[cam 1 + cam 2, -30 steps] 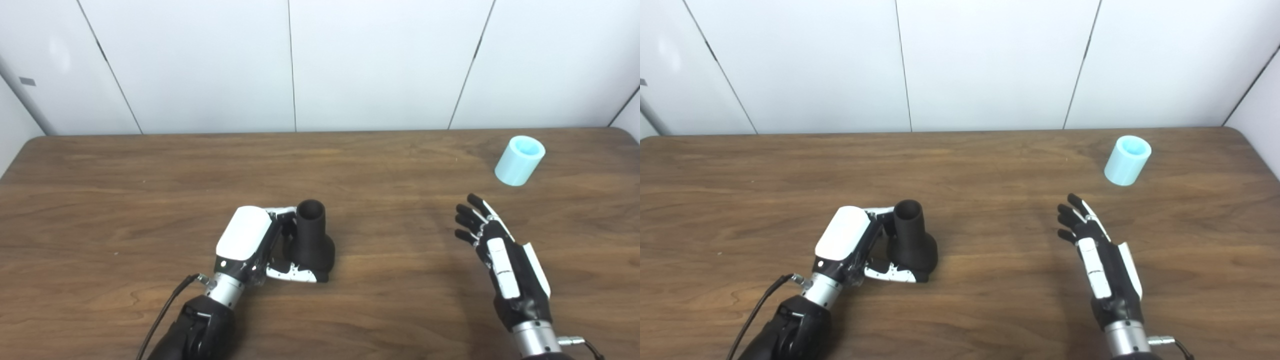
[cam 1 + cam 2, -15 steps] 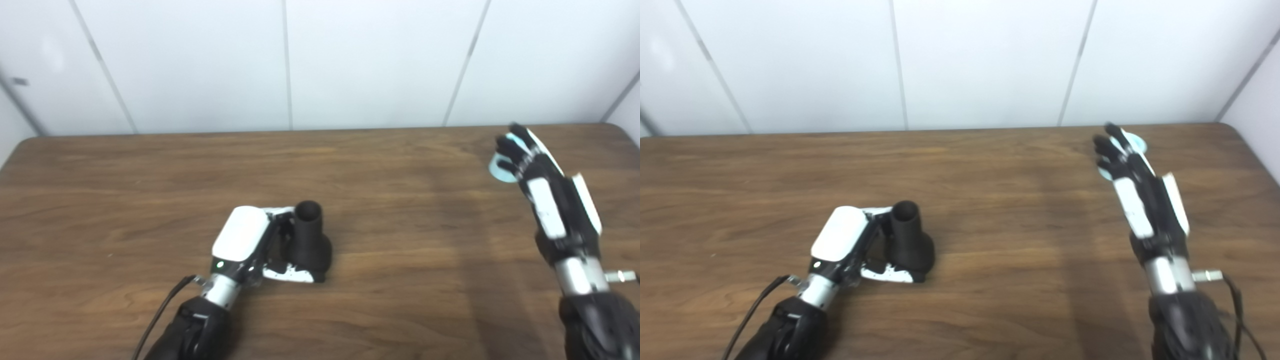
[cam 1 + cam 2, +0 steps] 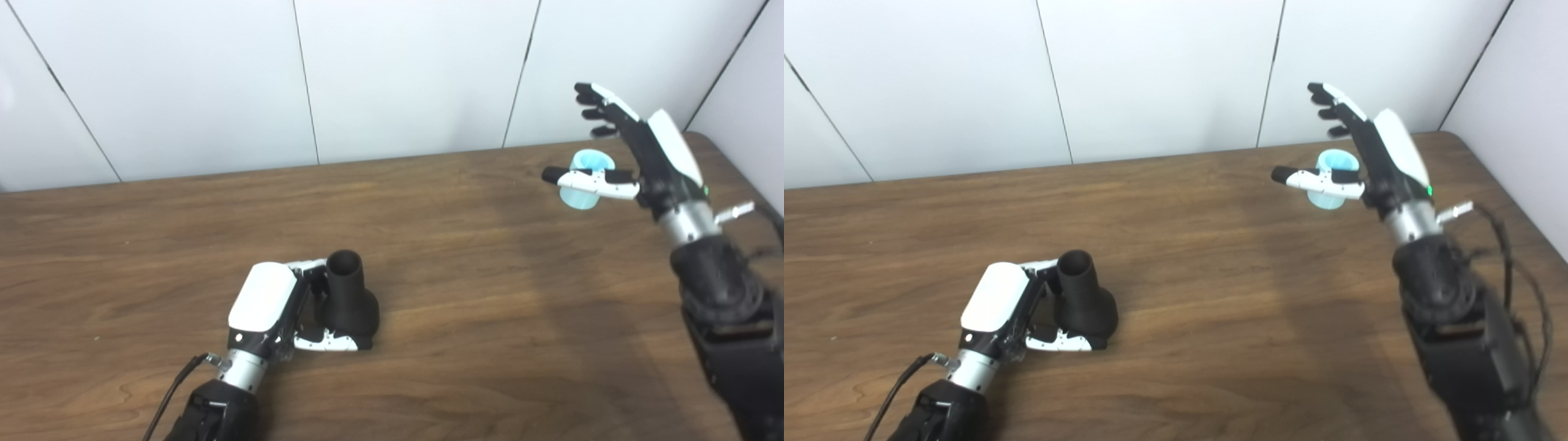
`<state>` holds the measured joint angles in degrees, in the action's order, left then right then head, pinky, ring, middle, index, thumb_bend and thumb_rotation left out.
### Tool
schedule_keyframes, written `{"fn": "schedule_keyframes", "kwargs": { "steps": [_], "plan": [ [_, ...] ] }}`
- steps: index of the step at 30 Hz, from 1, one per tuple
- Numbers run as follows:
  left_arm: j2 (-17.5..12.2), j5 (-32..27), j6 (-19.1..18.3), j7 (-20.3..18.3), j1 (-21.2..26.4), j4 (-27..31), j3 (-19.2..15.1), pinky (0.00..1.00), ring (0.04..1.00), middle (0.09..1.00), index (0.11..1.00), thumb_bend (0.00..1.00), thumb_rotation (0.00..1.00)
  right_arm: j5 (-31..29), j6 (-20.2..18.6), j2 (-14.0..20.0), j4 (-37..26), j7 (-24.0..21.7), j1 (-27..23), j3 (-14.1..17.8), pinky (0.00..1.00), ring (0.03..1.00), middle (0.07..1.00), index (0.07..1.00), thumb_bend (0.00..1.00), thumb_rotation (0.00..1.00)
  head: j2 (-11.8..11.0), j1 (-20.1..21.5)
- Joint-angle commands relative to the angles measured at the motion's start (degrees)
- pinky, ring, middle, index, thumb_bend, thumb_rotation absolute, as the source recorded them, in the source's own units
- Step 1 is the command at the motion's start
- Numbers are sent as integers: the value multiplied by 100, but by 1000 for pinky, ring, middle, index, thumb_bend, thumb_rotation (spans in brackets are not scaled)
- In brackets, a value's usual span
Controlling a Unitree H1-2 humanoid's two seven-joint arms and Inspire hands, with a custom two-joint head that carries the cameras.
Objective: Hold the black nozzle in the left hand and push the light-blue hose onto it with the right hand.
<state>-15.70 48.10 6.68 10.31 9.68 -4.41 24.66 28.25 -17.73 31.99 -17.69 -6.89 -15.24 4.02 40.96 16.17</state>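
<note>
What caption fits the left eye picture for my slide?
Left hand grips the black nozzle while the open right hand reaches over the light-blue hose.

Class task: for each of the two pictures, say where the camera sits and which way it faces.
Left eye view: on the robot's head, looking down and forward over the table toward the wall; both arms rise from the bottom edge.
Right eye view: beside it, slightly rightward, same direction, same arms.
Shared: left hand around the black nozzle, open right hand at the light-blue hose.
</note>
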Motion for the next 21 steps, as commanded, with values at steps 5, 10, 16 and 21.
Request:
{"fn": "schedule_keyframes", "kwargs": {
  "steps": [5, 10, 16, 21],
  "plan": [
    [-250, -11, 9, -322, -676, -772, 197, 375, 479, 500, 488, 479, 0, 787, -62, 647, 721, -289, -697, -370, 826, 899, 863, 867, 739, 317, -36, 184],
    [-275, -78, -10, -334, -683, -753, 182, 374, 487, 488, 489, 478, 0, 1336, 42, 992, 1435, -505, -1058, -812, 938, 978, 909, 889, 842, 332, -40, 208],
    [-297, -123, -31, -346, -680, -764, 179, 376, 497, 495, 487, 478, 0, 1544, 74, 1142, 2104, -563, -1298, -1000, 987, 994, 920, 889, 914, 309, -39, 222],
    [-308, -136, -75, -381, -697, -755, 183, 377, 500, 497, 486, 478, 0, 1325, -21, 1035, 2576, -675, -1520, -987, 960, 979, 923, 874, 934, 262, -51, 212]
  ]
}}
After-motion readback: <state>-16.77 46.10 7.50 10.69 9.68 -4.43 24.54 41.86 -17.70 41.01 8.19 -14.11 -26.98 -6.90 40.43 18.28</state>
